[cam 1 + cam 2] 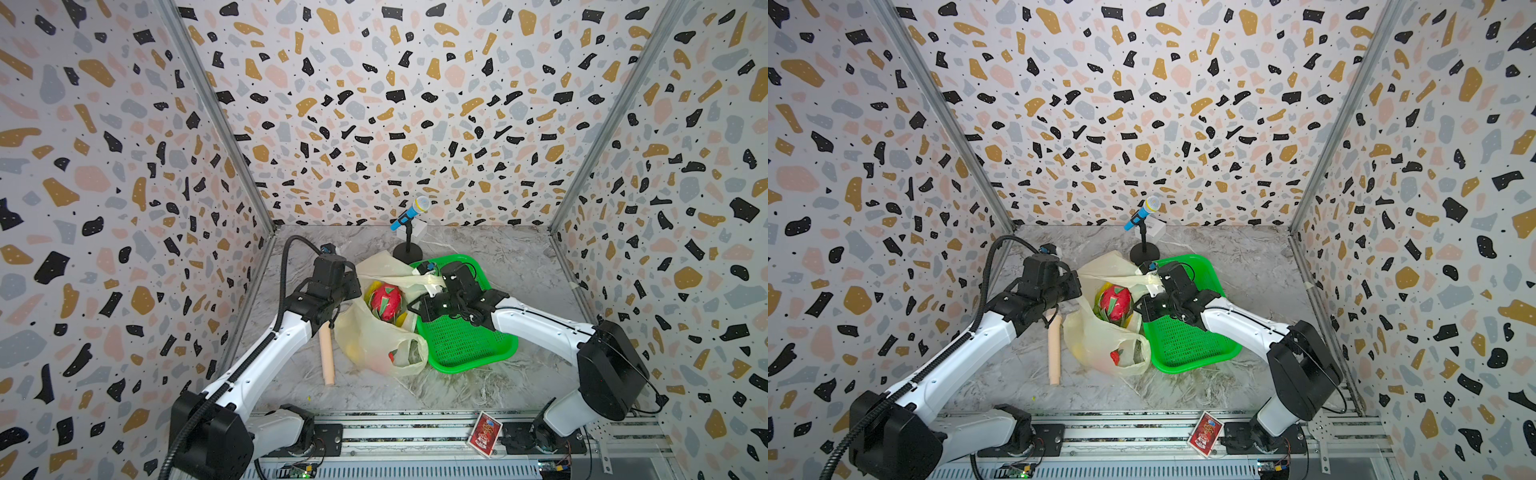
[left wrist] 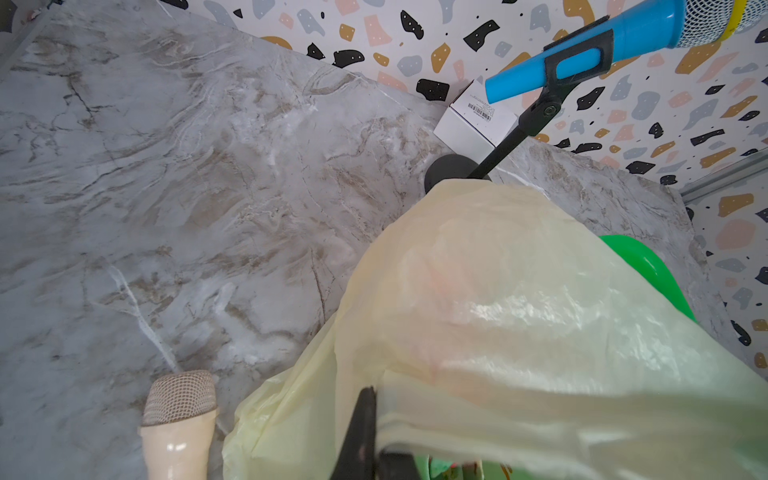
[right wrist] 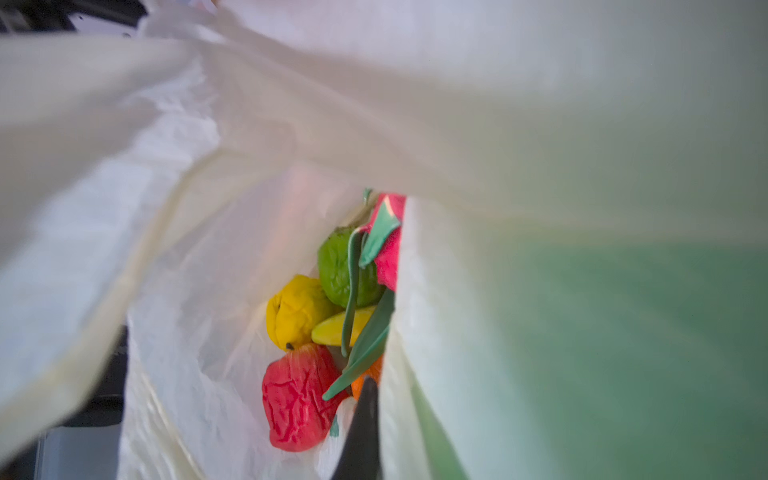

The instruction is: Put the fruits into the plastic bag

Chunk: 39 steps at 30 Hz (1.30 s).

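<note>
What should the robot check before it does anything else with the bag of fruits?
1. Is the left claw shut on the plastic bag? Ok.
2. Is the right claw shut on the bag's other edge? Ok.
3. Are the dragon fruit, lemon and bumpy green fruit inside the bag? Ok.
4. Is there no fruit in the green basket? Cannot tell, because the right arm hides part of it.
5. Is the beige cylinder outside the bag? Ok.
</note>
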Each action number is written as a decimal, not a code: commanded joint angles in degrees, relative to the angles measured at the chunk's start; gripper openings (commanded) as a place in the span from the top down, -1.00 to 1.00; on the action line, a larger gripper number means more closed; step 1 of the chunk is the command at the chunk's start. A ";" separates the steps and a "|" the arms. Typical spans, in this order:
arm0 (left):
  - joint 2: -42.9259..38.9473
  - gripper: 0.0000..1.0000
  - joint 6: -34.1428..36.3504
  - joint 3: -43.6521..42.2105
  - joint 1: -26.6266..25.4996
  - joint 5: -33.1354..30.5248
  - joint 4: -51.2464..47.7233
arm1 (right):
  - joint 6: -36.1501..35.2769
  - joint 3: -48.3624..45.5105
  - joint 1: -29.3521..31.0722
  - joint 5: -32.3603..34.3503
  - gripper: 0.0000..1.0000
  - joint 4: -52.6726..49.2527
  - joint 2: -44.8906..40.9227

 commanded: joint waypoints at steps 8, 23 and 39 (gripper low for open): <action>0.54 1.00 -2.50 4.81 0.71 9.33 -3.83 | -5.82 32.11 -0.88 -5.00 1.00 -24.78 8.94; 2.38 1.00 -7.04 13.74 2.26 31.77 -9.21 | -9.35 60.43 -4.06 -0.97 1.00 -45.38 19.62; 3.55 1.00 -5.22 10.77 3.06 18.73 -4.91 | -10.09 49.61 -2.35 -1.39 1.00 -39.88 20.72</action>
